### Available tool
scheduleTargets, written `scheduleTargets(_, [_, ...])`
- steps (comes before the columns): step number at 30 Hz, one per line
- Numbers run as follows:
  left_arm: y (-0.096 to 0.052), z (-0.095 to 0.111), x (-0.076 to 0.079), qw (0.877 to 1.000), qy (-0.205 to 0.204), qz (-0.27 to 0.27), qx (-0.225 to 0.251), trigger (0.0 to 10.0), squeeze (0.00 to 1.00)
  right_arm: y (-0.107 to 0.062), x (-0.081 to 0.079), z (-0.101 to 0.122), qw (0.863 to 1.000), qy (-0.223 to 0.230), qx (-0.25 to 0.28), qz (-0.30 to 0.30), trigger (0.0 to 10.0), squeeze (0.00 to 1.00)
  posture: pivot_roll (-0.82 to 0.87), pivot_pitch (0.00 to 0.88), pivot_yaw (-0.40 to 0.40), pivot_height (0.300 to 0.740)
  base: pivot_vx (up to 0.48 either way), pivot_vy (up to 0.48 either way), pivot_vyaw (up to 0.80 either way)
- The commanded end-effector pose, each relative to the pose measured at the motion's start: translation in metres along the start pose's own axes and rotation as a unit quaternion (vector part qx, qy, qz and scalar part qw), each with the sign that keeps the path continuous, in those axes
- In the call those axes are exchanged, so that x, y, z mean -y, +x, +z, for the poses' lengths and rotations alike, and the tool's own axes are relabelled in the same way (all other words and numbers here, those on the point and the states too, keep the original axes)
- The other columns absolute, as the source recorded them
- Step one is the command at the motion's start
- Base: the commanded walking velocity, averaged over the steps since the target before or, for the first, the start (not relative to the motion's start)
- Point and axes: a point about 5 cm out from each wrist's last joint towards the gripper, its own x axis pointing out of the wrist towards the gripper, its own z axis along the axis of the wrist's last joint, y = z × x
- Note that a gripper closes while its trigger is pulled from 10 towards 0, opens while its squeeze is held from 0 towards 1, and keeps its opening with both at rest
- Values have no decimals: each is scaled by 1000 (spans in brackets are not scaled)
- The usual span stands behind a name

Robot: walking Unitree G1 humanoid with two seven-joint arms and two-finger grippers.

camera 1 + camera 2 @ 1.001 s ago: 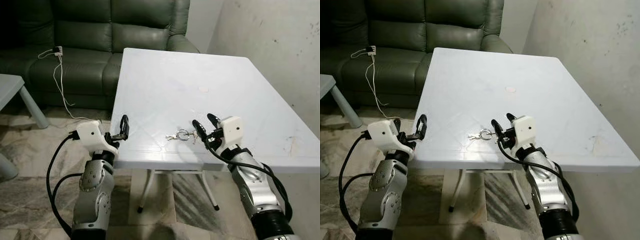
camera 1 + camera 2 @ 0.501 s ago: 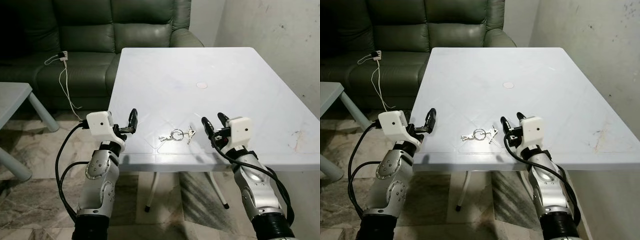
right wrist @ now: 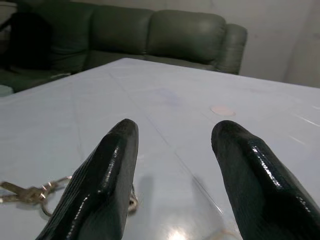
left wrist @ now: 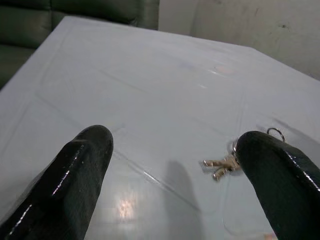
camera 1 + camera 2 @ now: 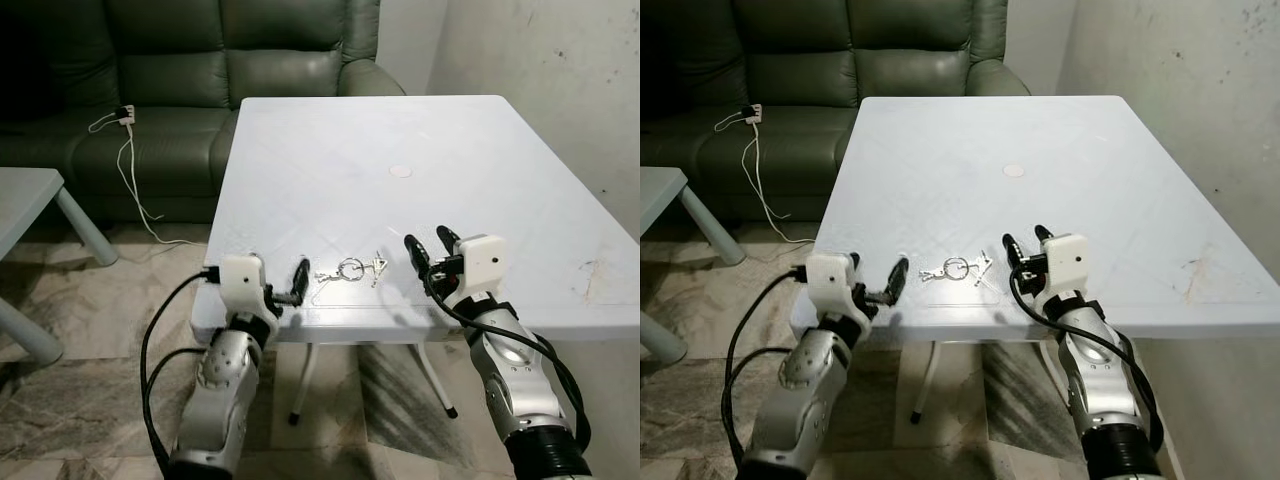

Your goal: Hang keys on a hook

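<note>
A dark green sofa [image 5: 230,70] fills the back of the room, with a white cable [image 5: 130,165] trailing off its seat to the floor. In front of it stands a large white table [image 5: 400,130], with a bare wall to its right and the corner of a small grey side table [image 5: 30,195] at far left.

Two silver robot arms reach in from the near edge. The left gripper [image 5: 300,279] is low at the table's front edge, just left of the keys; its black fingers [image 4: 75,175] stand wide apart and hold nothing. The right gripper [image 5: 430,248] hovers over the table just right of the keys, its fingers [image 3: 110,175] also spread and holding nothing.

The keys [image 5: 348,270], a small bunch on a metal ring, lie flat on the table near its front edge, between the two grippers. A faint round mark [image 5: 400,171] sits farther back on the table.

Compared with half a second ago, the left arm has swung inward from beside the table's corner to close on the keys, while the right gripper has hardly moved. That suggests the left gripper is lining up the pickup. The task has barely begun: keys ungrasped.
</note>
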Motion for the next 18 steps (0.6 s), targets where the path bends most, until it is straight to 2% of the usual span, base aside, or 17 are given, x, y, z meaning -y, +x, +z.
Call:
scheduleTargets(1, [-1, 6, 3, 1000, 8, -1, 13, 10000, 0, 4, 2, 2, 1000, 0, -1, 6, 10000, 1000, 64, 0, -78, 740, 0, 0, 0])
scheduleTargets(14, [-2, 12, 0, 1000, 10, 8, 22, 10000, 0, 10, -6, 2, 1000, 0, -9, 26, 10000, 1000, 76, 2, -87, 740, 0, 0, 0])
scheduleTargets(15, [-2, 13, 1, 1000, 10, 7, 22, 10000, 0, 11, -7, 0, 999, -1, -17, 28, 10000, 808, 76, 0, -87, 740, 0, 0, 0])
scheduleTargets(16, [-2, 13, 2, 1000, 11, 5, 22, 10000, 0, 11, -9, -1, 999, 0, -22, 35, 10000, 0, 77, 3, -89, 740, 0, 0, 0])
scheduleTargets(18, [-2, 13, 3, 1000, 9, 2, 21, 10000, 0, 12, -10, -1, 999, -1, -22, 36, 10000, 0, 77, 3, -88, 740, 0, 0, 0])
